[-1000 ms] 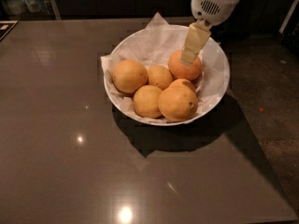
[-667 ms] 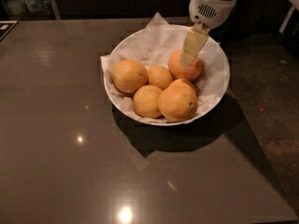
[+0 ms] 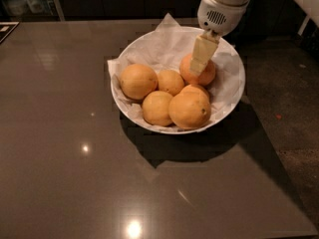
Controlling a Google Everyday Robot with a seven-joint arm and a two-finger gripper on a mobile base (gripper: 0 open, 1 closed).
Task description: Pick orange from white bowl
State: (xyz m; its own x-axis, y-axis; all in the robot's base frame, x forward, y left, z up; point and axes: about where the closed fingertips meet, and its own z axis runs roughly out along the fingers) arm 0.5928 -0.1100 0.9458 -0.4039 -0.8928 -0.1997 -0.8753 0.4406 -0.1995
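one wide, round, glossy white bowl [image 3: 238, 91] — one crumpled white paper lining [image 3: 164, 44]. in it: one round reddish-orange orange [image 3: 207, 76] at 1 o'clock, four paler yellow-orange oranges [image 3: 138, 81] — a sliver near 3 o'clock may be a fifth. one white-and-cream gripper [image 3: 198, 67], at the bowl's 1 o'clock.

**Round reddish orange [image 3: 209, 75] in wide glossy white bowl [image 3: 239, 83]**

It sits at the bowl's far right side, behind paler ones [image 3: 138, 81], jaws just above it. The bowl stands near the worktop's [image 3: 60, 133] far edge.
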